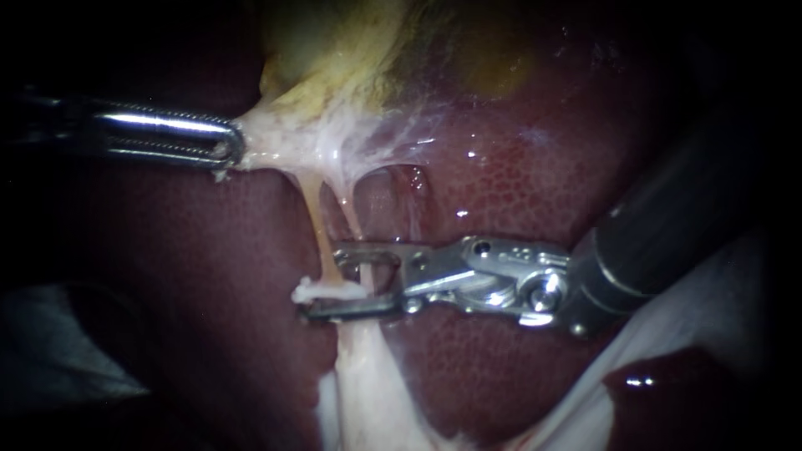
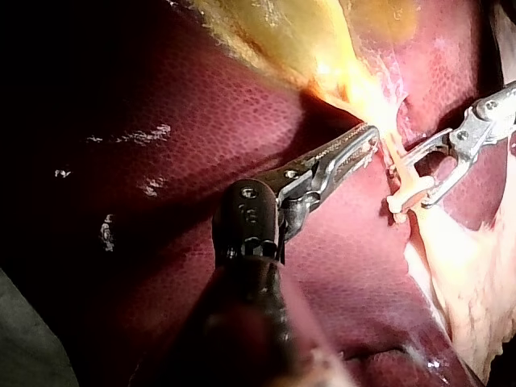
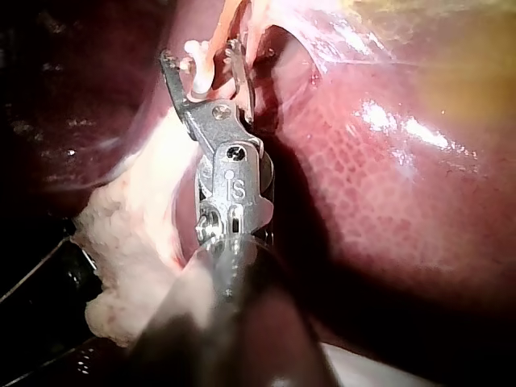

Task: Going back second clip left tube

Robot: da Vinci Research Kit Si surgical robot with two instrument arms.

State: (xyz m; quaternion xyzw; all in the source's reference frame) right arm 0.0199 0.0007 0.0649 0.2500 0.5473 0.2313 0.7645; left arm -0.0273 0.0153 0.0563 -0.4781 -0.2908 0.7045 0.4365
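My left instrument has its pincer clamped on pale tissue. My right instrument holds its pincer apart, straddling the tube.

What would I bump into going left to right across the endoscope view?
Left instrument, gripping stretched white tissue → white clip on the tube → right instrument's dark shaft.

In the endoscope view, darkness swallows the shaft of the left instrument.
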